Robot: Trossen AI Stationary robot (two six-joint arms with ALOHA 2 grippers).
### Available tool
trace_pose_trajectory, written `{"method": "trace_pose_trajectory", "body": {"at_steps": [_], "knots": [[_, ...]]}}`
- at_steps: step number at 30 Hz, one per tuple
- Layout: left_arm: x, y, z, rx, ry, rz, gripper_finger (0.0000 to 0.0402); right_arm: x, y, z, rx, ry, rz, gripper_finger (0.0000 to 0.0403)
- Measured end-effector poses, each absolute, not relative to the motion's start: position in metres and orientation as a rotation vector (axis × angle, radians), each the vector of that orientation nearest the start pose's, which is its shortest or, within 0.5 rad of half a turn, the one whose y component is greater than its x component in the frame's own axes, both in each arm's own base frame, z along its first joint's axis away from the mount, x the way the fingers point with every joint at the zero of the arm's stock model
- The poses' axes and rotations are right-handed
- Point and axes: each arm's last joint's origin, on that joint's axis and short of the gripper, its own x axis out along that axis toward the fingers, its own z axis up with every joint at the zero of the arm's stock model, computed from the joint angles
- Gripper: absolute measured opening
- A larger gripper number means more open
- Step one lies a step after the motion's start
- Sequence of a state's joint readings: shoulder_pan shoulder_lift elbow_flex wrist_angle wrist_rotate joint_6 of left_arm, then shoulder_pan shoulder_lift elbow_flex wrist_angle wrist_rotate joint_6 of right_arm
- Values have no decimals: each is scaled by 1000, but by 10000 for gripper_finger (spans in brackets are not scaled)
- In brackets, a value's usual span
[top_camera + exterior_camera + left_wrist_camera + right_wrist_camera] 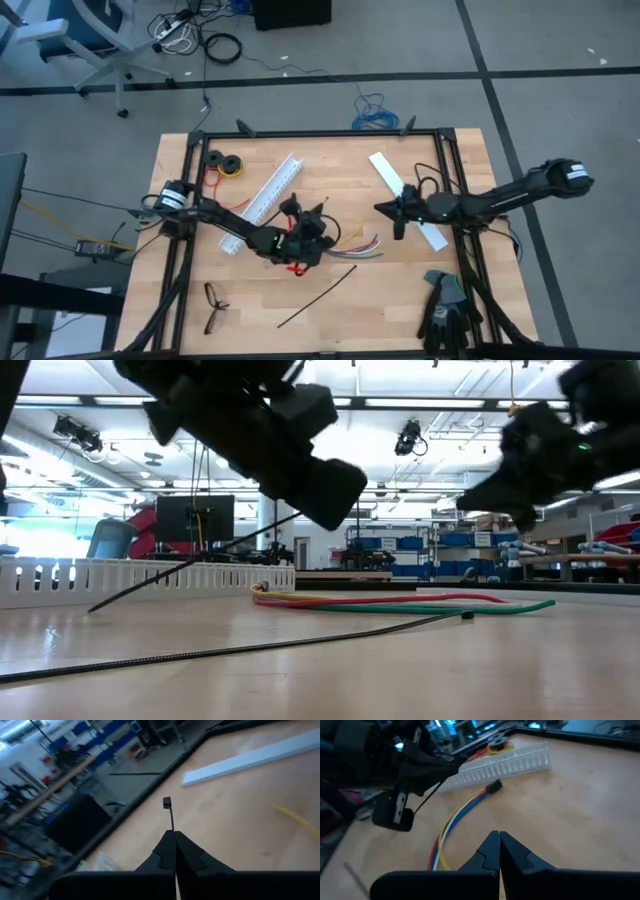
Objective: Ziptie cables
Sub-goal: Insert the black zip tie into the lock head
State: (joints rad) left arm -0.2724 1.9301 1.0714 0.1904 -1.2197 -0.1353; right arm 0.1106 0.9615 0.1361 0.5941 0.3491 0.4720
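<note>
1. Nearest you, by the table's (400,300) front edge, a pair of black glasses (213,306) lies on the left and dark gloves (444,306) lie on the right.
2. Just behind them, between the two, a loose ziptie (318,294) lies flat and slanted on the wood, untouched by either arm.
3. Next come the cables (362,246), a small fan of coloured wires lying on the table near the middle, just beside your left arm's tip and not gripped by anything.
4. Your left gripper (171,837) hovers above the table at the centre, clenched on a second ziptie (170,815); the thin black strip pokes out past the fingertips, with its square head at the free end.
5. Your right gripper (499,840) hangs right of centre, raised off the wood and pointing toward the cables, with its fingers pressed together on nothing.
6. Farther back, a white slotted strip (266,194) lies at a slant left of centre, and a flat white bar (388,170) lies partly under the right arm.
7. Small wire spools (226,163) sit near the far left corner.
</note>
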Motion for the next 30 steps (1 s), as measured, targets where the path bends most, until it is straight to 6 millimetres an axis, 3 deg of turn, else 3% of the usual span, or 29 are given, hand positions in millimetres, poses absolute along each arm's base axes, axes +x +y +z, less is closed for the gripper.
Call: {"method": "trace_pose_trajectory", "body": {"at_steps": [7,14,22,30], "knots": [[376,-53,154,464,517,1010,0,229,3,174,398,213,-371,0],[376,-55,154,437,509,983,0,269,-6,176,337,235,-405,0],[372,-59,146,231,383,950,0,277,-8,166,309,299,-318,0],[358,-31,134,-31,160,744,0,277,-8,167,217,318,-291,0]]}}
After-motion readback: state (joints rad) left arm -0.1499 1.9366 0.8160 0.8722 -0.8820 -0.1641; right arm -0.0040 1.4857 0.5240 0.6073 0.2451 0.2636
